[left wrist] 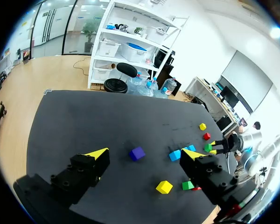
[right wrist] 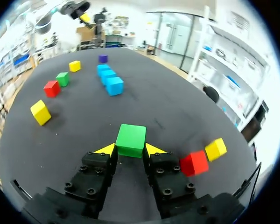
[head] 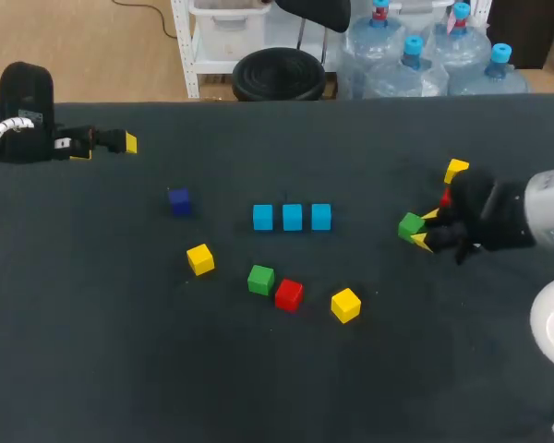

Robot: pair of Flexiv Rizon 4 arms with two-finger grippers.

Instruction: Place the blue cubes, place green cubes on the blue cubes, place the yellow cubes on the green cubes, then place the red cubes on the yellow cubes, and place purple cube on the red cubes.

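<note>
No legible text or labels

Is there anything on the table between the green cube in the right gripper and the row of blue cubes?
Nothing visible. The table between the green cube in the right gripper and the blue cubes is bare; the nearest yellow cube lies off to the side.

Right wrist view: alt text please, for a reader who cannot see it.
The right end effector is shut on a green cube. On the dark table ahead lie a row of three blue cubes and, beyond it, a purple cube; a red cube and a yellow cube sit close beside the end effector.
</note>
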